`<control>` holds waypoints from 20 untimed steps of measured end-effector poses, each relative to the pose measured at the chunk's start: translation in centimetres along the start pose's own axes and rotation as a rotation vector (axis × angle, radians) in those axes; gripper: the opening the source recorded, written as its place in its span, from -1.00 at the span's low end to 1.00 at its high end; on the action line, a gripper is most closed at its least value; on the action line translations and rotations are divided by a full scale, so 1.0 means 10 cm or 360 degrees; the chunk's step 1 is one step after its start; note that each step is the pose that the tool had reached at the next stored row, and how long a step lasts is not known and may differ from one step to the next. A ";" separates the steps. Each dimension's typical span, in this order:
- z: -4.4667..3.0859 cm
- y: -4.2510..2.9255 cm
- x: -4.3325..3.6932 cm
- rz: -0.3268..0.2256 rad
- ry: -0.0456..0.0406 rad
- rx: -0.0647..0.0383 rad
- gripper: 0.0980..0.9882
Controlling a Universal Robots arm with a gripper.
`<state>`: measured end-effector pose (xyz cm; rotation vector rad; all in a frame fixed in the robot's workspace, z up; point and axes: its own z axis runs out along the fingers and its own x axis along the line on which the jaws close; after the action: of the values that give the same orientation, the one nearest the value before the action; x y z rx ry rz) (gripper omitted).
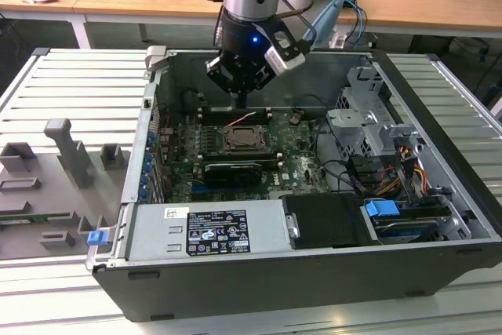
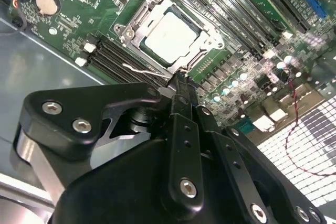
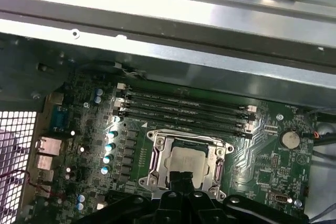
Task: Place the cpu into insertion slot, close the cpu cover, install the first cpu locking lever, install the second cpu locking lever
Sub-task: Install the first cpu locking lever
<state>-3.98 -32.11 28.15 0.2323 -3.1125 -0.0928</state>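
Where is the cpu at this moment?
The cpu lies in the insertion slot on the green circuit board, framed by the cpu cover in both wrist views, beside the long black memory slots, just beyond the end effector.

One of most things inside the case, a few in sets

I count one chip (image 3: 185, 165) under one metal cover frame (image 3: 185, 141) in one socket (image 2: 169, 34), on one green board (image 3: 262, 158); one round coin battery (image 3: 289, 139); four long black memory slots (image 3: 184, 109) in the first wrist view; one computer case (image 1: 259, 284); one blue clip (image 1: 96, 236) on the grey tray (image 1: 47, 194); and one gripper (image 2: 181, 85), mine
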 end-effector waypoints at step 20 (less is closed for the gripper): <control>0.289 0.040 0.027 0.0138 -0.0154 0.0021 -0.98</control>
<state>-4.37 -31.59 25.30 0.0952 -3.2147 -0.0843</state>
